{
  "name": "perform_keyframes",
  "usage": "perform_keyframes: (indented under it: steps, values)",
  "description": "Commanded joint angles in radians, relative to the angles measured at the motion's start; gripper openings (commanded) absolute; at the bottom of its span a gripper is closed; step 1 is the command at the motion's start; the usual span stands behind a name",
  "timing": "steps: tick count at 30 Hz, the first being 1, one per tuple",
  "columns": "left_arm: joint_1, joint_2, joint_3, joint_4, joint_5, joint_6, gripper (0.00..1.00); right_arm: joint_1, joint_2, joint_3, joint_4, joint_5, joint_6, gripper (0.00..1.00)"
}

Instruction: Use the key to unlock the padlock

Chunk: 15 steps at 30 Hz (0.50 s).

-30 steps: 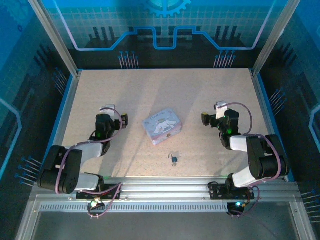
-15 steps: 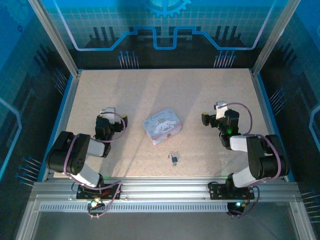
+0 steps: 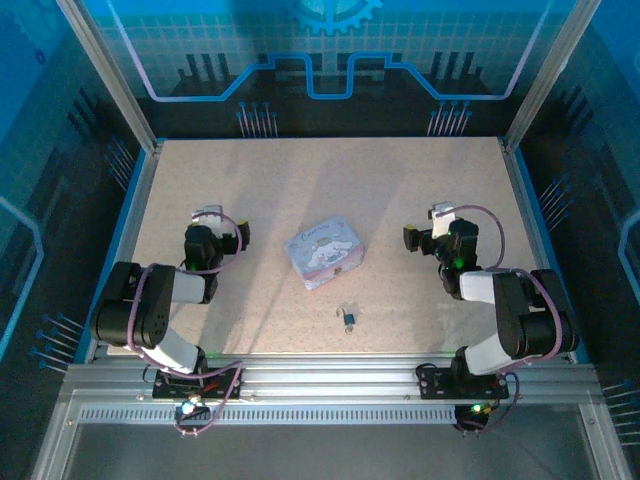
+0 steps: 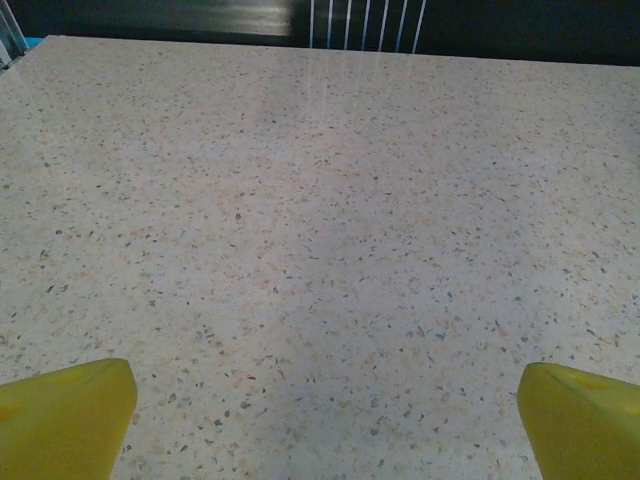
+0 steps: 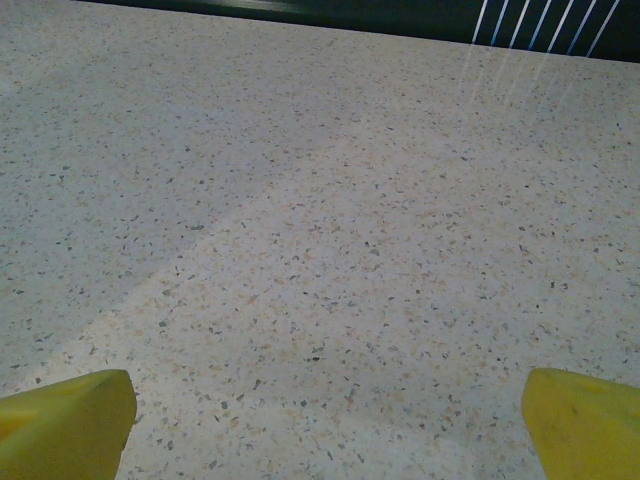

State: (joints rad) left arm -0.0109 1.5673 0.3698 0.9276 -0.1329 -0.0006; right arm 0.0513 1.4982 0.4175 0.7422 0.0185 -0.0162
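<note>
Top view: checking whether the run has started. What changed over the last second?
The left arm drew its elbow up and in, and the left end effector shifted slightly left, holding nothing. The right arm, tin and padlock stayed put.

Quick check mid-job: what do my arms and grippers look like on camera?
The left arm and right arm have black joints, pale grey link covers and looping purple cables. The left gripper and right gripper have yellow fingertips.
</note>
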Motion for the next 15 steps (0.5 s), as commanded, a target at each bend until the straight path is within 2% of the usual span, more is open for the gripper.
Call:
perform_keyframes:
  steps: [1, 15]
  values:
    - [0.005, -0.016, 0.010, -0.001, 0.022, -0.009, 0.99, 0.000, 0.007, 0.017, 0.007, 0.007, 0.003, 1.00]
    - [0.005, -0.016, 0.010, -0.001, 0.022, -0.009, 0.99, 0.000, 0.007, 0.018, 0.006, 0.006, 0.003, 1.00]
